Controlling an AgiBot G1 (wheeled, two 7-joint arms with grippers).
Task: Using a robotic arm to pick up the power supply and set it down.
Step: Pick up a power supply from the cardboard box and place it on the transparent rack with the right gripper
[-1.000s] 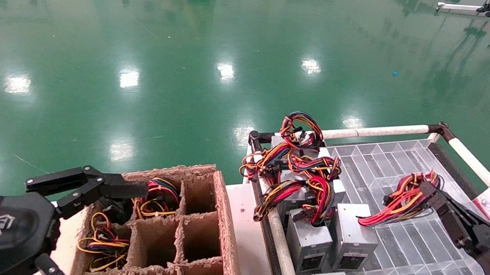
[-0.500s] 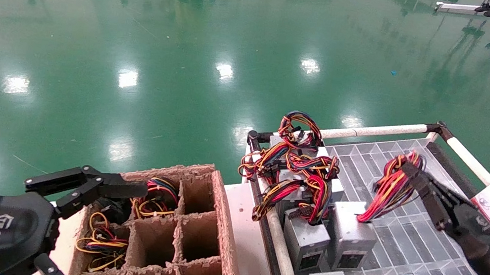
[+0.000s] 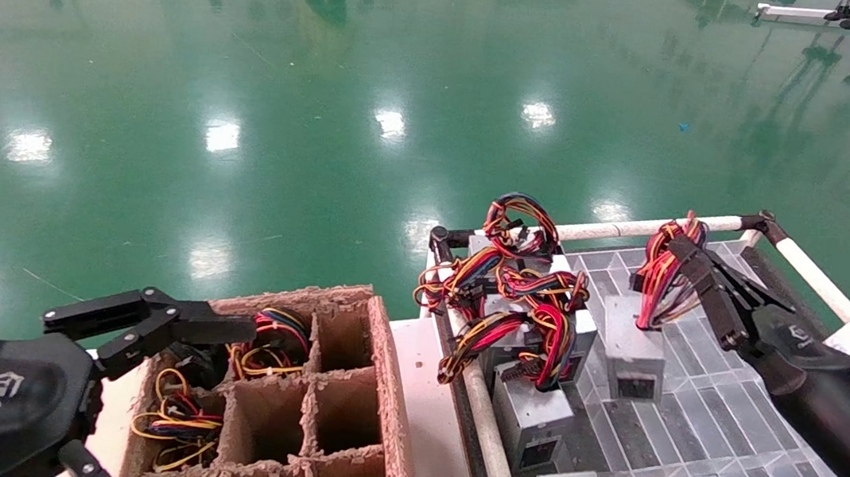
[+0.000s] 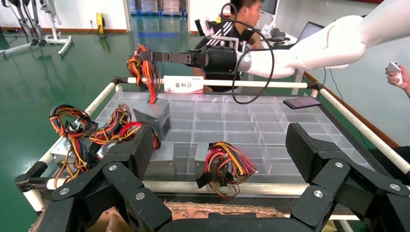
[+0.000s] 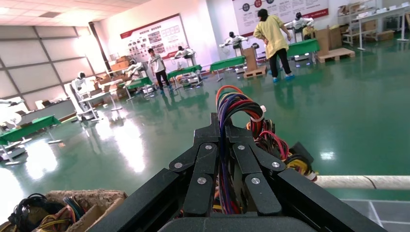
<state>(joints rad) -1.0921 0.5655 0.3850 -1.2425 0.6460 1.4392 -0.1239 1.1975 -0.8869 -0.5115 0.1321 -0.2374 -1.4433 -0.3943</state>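
while the right claw (image 3: 684,248) clamps its wires, the power supply (image 3: 631,350) hangs above the clear tray (image 3: 719,464); left claw (image 4: 220,159) spread apart.

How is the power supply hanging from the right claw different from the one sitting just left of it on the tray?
The held power supply hangs by its wires, clamped in the right claw, its body lifted and tilted. The neighbouring power supply rests on the clear tray, its wires draped loose. Both are grey metal boxes with red, yellow and black wires.
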